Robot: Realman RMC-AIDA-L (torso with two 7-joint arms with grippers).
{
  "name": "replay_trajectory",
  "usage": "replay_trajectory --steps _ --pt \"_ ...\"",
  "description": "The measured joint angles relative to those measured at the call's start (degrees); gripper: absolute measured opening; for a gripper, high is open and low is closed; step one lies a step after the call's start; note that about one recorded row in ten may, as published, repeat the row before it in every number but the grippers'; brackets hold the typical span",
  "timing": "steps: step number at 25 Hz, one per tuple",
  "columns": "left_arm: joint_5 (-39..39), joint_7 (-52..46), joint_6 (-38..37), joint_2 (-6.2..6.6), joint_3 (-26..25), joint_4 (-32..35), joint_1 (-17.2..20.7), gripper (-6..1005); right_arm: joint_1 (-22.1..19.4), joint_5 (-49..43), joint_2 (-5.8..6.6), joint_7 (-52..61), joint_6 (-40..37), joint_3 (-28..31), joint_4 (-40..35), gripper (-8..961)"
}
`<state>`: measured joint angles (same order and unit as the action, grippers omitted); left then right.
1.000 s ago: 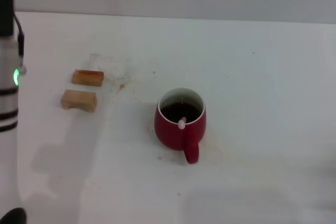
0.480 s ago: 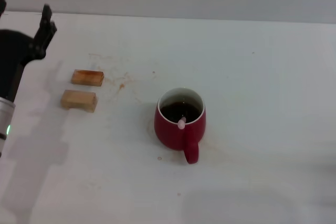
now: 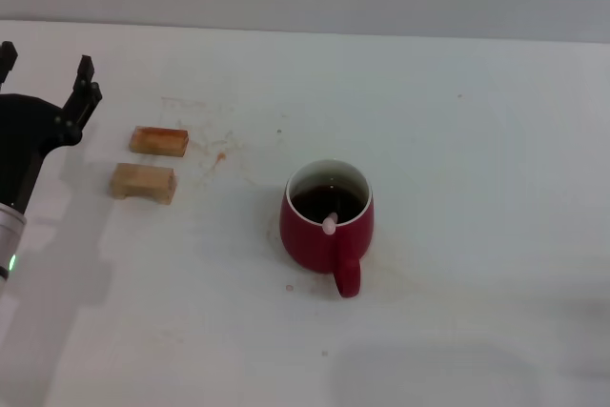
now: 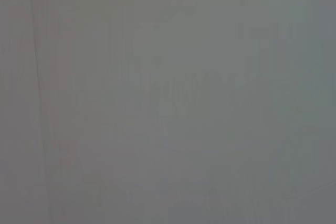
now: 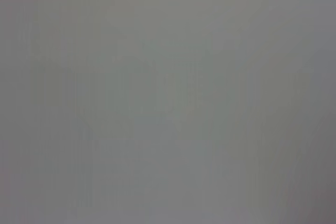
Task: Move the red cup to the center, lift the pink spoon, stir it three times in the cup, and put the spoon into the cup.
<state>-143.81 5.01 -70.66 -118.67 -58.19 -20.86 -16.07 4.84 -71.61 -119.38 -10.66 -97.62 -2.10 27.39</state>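
**Spoon in cup; left claw released**

The left claw [image 3: 45,78] hangs released and empty at the bench [image 3: 477,140] edge. To its right stand two wooden blocks [image 3: 151,161]; further right, the red cup [image 3: 326,226] holds dark liquid and the pink spoon [image 3: 330,223].

Head view: bright, even, diffuse light; white table [image 3: 457,140] reads pale grey, no blown highlights.
Shadows: soft and faint. Left arm [image 3: 24,154] casts a broad blurred patch toward 6 o'clock; cup [image 3: 326,221] has a thin dim rim of shade at its base; blocks [image 3: 143,181] barely shaded. Dim smudges lie near the 5 o'clock corner.
Glare: weak sheen on the cup's red glaze.
Focus: mildly soft throughout; edges undistorted.
Left wrist view: uniform grey blur, faint vertical streak at 9 o'clock.
Right wrist view: featureless grey, nothing resolved.
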Motion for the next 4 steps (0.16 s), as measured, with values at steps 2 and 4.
replay_trajectory --steps 2,4 --pt "0.0 -0.1 0.3 0.01 0.2 0.1 0.3 859 -0.1 0.2 -0.01 0.0 -0.4 0.0 -0.1 0" --pt "0.0 -0.1 0.4 0.02 0.3 0.1 0.8 859 -0.2 0.2 -0.03 0.0 -0.7 0.0 -0.1 0"
